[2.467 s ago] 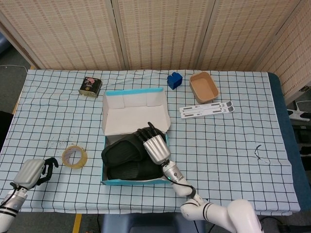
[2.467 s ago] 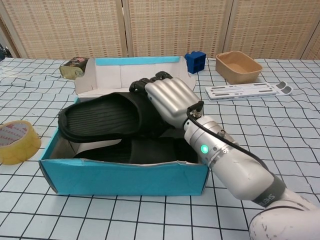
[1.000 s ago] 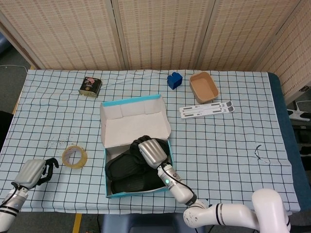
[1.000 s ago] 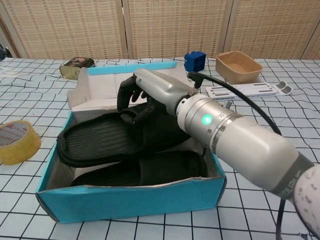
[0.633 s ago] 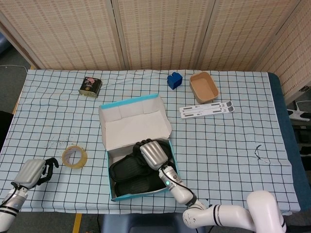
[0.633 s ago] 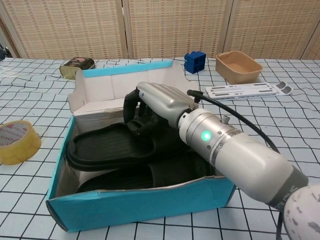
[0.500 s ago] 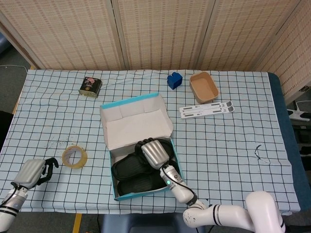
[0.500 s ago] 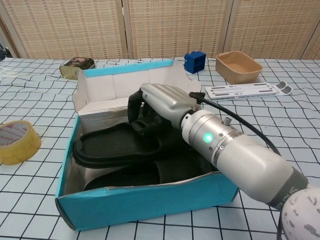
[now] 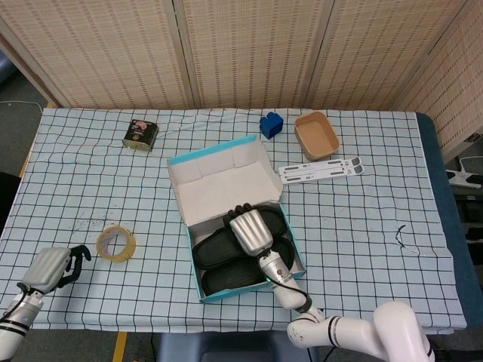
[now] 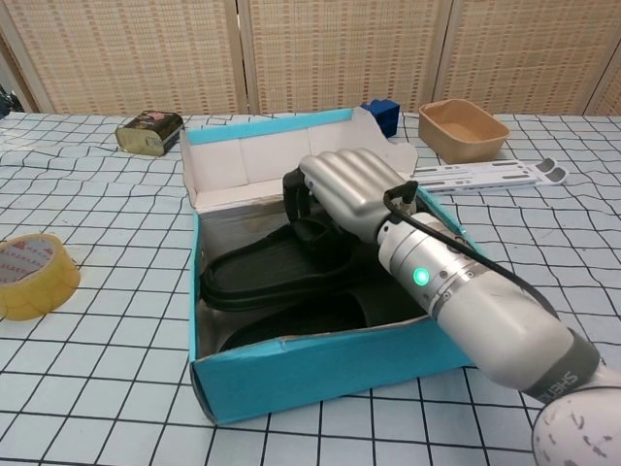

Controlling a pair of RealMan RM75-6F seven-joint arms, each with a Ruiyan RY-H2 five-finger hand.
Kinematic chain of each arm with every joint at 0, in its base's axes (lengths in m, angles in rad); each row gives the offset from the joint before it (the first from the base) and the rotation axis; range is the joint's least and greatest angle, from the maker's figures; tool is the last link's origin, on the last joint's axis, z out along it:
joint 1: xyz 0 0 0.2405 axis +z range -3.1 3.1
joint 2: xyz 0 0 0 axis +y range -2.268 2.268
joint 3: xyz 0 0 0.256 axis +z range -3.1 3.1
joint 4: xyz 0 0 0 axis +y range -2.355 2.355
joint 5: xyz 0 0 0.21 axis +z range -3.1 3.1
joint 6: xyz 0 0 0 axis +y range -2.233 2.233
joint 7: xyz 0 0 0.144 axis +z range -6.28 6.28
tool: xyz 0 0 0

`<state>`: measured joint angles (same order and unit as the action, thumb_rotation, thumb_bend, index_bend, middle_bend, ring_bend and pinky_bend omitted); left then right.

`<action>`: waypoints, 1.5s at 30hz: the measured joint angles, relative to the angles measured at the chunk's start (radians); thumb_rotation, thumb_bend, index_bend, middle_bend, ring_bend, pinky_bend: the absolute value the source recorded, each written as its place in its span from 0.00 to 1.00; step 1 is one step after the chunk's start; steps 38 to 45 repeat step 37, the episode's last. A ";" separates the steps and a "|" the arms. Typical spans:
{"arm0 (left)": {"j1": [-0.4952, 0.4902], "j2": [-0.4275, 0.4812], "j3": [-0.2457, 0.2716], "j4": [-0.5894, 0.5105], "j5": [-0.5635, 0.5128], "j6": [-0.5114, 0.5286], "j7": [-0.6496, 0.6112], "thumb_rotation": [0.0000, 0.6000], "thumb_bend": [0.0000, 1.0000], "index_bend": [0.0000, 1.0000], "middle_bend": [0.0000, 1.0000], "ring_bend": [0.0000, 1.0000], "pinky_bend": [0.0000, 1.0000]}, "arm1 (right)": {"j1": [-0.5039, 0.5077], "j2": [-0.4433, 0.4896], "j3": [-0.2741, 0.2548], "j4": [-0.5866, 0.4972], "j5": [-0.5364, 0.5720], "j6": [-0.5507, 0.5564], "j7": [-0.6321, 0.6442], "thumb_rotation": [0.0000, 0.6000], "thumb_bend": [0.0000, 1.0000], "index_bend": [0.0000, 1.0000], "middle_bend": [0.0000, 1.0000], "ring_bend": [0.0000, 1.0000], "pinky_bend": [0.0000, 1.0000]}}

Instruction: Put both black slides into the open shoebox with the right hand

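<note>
A: What is sitting in the shoebox [image 9: 287, 230] right now?

B: Both black slides. The upper slide [image 10: 267, 267] and the lower slide [image 10: 296, 325] are lying side by side inside the teal cardboard box, soles ribbed and matte, rubbery-looking. The box's white-lined lid [image 9: 219, 170] is standing open at the far end.

A: Orientation?

B: In the chest view their long axes are running left to right across the box, and the upper slide is resting partly over the lower one. In the head view they are lying slantwise, like the box itself.

A: Right hand [image 10: 344, 199]?

B: Its silver-shelled back is facing up and its dark fingers [image 10: 296, 199] are curling down around the strap of the upper slide, grasping it, inside the box.

A: Left hand [image 9: 53, 269]?

B: It is resting at the near left corner of the checked cloth surface [image 9: 362, 226], fingers curled in, holding nothing. A yellow tape roll [image 9: 115, 243] is lying just beside it.
</note>
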<state>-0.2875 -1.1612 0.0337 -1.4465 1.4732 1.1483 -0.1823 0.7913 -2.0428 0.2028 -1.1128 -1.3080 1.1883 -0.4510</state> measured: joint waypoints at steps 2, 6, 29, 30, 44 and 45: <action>-0.002 -0.001 0.000 0.000 0.000 -0.002 0.002 1.00 0.73 0.46 0.59 0.64 0.58 | 0.001 -0.004 0.008 0.018 -0.020 0.019 0.022 1.00 0.44 0.56 0.51 0.29 0.24; -0.003 -0.003 0.000 0.000 -0.002 -0.006 0.006 1.00 0.73 0.46 0.59 0.64 0.58 | 0.003 0.007 0.033 0.004 -0.042 0.038 0.075 1.00 0.44 0.48 0.42 0.21 0.15; 0.019 0.002 -0.012 -0.012 0.001 0.060 0.022 1.00 0.73 0.46 0.59 0.64 0.58 | -0.428 0.676 -0.168 -0.532 -0.110 0.314 0.117 1.00 0.23 0.40 0.29 0.06 0.02; 0.021 0.002 -0.013 -0.013 0.002 0.066 0.025 1.00 0.73 0.46 0.59 0.64 0.58 | -0.451 0.680 -0.178 -0.501 -0.108 0.330 0.134 1.00 0.22 0.38 0.27 0.05 0.01; 0.028 -0.004 -0.015 -0.020 0.019 0.088 0.046 1.00 0.73 0.46 0.59 0.64 0.58 | -0.566 0.735 -0.228 -0.358 -0.073 0.324 0.313 1.00 0.16 0.33 0.19 0.00 0.00; 0.028 -0.004 -0.015 -0.020 0.019 0.088 0.046 1.00 0.73 0.46 0.59 0.64 0.58 | -0.566 0.735 -0.228 -0.358 -0.073 0.324 0.313 1.00 0.16 0.33 0.19 0.00 0.00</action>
